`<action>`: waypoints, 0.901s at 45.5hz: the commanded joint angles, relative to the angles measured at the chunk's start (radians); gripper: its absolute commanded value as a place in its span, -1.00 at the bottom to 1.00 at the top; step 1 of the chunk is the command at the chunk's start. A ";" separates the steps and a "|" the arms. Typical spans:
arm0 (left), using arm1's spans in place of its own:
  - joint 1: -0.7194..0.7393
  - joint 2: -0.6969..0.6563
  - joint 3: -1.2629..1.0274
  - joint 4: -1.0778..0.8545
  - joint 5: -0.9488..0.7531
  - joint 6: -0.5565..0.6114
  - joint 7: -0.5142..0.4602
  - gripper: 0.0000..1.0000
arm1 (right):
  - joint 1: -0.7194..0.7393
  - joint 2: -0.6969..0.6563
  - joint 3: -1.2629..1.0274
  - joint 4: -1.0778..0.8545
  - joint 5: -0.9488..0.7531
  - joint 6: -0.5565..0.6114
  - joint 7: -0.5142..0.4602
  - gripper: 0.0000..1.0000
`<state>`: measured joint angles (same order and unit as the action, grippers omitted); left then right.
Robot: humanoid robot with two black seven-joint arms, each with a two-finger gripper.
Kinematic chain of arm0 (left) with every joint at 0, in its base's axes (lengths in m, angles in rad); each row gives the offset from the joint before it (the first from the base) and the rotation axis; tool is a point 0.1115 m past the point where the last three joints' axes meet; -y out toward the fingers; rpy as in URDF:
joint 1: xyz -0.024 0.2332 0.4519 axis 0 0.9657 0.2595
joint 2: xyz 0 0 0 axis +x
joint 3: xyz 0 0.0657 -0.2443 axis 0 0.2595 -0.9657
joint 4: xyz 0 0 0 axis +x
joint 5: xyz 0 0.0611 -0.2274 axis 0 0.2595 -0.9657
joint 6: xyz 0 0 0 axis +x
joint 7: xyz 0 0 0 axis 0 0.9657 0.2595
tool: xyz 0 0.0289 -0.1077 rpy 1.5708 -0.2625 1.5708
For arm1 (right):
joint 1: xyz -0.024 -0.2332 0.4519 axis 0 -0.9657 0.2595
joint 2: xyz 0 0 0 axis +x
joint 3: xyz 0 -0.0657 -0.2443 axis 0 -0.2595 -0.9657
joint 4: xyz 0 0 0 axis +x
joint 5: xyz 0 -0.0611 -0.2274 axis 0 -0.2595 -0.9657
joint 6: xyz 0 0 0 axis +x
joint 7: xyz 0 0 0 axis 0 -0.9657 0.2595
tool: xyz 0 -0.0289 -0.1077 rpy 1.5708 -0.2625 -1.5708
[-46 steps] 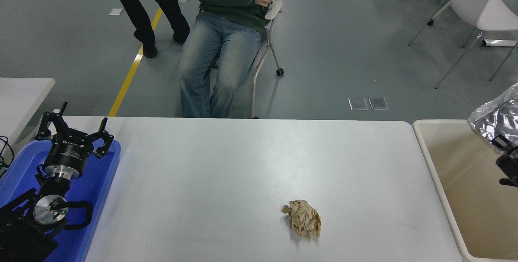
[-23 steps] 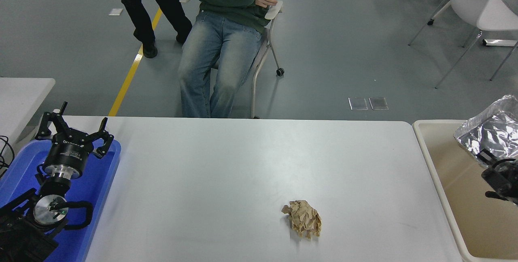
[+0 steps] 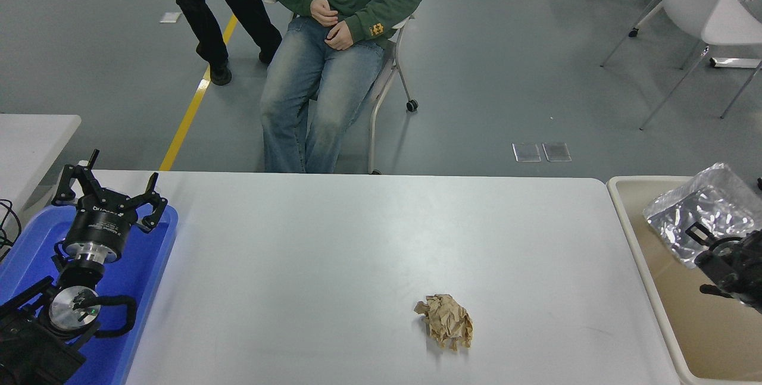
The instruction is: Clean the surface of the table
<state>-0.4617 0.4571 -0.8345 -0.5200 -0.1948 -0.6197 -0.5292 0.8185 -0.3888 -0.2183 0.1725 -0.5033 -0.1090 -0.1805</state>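
The white table surface [image 3: 333,242] fills the middle of the view. A crumpled ball of brown paper [image 3: 445,328] lies on it, toward the front right. My right gripper [image 3: 705,248] comes in from the right edge over the beige bin [image 3: 632,236]. It is shut on a crumpled sheet of silver foil [image 3: 702,209] and holds it above the bin. My left gripper [image 3: 107,191] is parked open and empty over the blue tray [image 3: 143,272] at the lower left.
A person in a green top and jeans [image 3: 324,75] sits on a wheeled chair at the table's far edge. Another person's dark legs [image 3: 205,10] stand behind. A smaller white table [image 3: 30,135] is at the left. White chairs [image 3: 702,4] stand far right.
My right gripper has moved left and down with the foil, further over the bin. The seated person has uncrossed the arms and lowered the hands to the lap.
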 commanded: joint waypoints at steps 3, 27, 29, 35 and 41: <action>0.000 0.000 0.000 0.000 0.000 0.000 0.000 1.00 | 0.010 -0.001 0.033 0.001 0.045 0.002 -0.001 1.00; 0.000 0.000 0.000 0.000 0.000 0.000 0.000 1.00 | 0.074 -0.005 0.062 0.016 0.046 0.012 -0.001 1.00; 0.000 0.000 0.000 0.000 0.000 0.000 0.000 1.00 | 0.079 -0.007 0.080 0.018 0.046 0.014 -0.001 1.00; 0.000 0.000 0.000 0.000 0.000 0.000 0.000 1.00 | 0.099 -0.012 0.143 0.025 0.048 0.018 -0.001 1.00; 0.000 0.000 0.000 0.000 0.000 0.000 0.000 1.00 | 0.123 -0.053 0.166 0.090 0.058 0.017 -0.001 1.00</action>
<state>-0.4617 0.4571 -0.8345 -0.5200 -0.1950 -0.6197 -0.5292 0.9034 -0.4016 -0.1088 0.1994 -0.4546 -0.0943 -0.1811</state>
